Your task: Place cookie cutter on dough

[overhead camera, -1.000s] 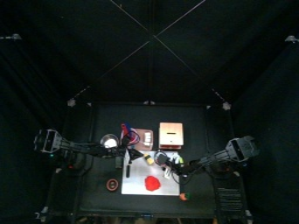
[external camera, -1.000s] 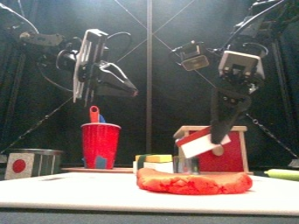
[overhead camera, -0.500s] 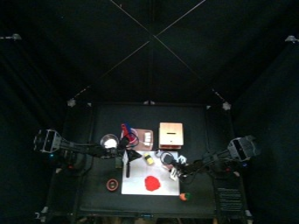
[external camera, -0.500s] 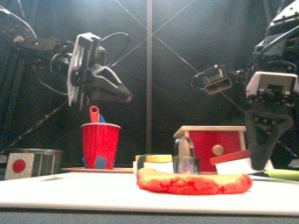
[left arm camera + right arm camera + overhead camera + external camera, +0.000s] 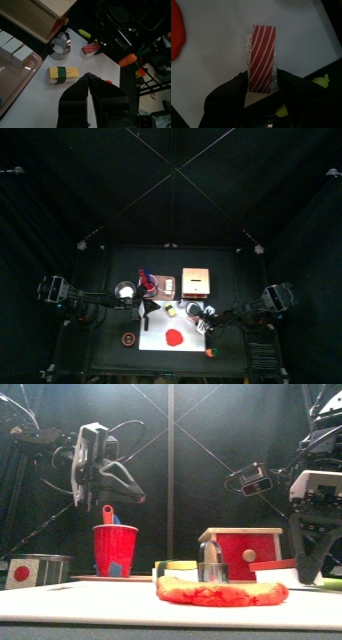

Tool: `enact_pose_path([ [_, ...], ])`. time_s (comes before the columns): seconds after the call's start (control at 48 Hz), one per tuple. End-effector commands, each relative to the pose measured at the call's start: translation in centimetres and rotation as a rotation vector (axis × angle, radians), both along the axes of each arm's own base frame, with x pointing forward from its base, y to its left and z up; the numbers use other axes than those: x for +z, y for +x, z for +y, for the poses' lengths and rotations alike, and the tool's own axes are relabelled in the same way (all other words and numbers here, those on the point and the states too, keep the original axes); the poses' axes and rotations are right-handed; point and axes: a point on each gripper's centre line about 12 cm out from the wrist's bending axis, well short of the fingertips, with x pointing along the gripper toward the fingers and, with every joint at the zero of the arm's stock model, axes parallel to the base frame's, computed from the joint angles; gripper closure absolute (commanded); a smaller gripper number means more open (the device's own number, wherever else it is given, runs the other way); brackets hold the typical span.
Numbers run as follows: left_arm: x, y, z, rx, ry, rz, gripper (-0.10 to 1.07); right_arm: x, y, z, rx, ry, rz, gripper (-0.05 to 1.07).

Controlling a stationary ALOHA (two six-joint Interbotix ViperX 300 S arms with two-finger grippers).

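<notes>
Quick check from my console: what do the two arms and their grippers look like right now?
Both arms are black, with loose black cables looping around them. The left arm carries a pale grey block at its wrist, and its gripper has two matte black tapered jaws. The right arm has a similar light grey wrist housing; the right gripper has broad black jaws.

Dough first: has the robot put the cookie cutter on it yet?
Not yet. Done: nothing; the red dough lies bare. In hand: the right gripper is down at a red-striped piece near the dough; the left gripper hangs empty. Left: the metal ring, probably the cutter, stands apart and must go onto the dough.
</notes>
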Motion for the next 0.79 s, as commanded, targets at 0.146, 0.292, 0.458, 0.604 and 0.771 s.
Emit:
enact_pose_path([
  [0.146,0.7,0.2,0.1,0.002,0.002,-0.028,0.56,2.7,0.8,0.0,0.001,0.019,-0.094,0.11],
  [0.292,0.6,0.1,0.2,0.003,0.005,-0.024,0.56,4.5,1.0,-0.4,0.029,-0.009,-0.151,0.11],
  [0.458,0.6,0.0,0.2,0.008,-0.001,-0.023,0.56,7.7,2.6,-1.7,0.096,-0.122,-0.266,0.11],
  [0.604,0.6,0.1,0.2,0.007,0.001,-0.026,0.56,9.8,4.7,-2.8,0.137,-0.215,-0.338,0.11],
  [0.771,0.5,0.0,0.2,0.008,0.000,-0.023,0.56,10.8,6.8,-4.1,0.175,-0.303,-0.361,0.11],
])
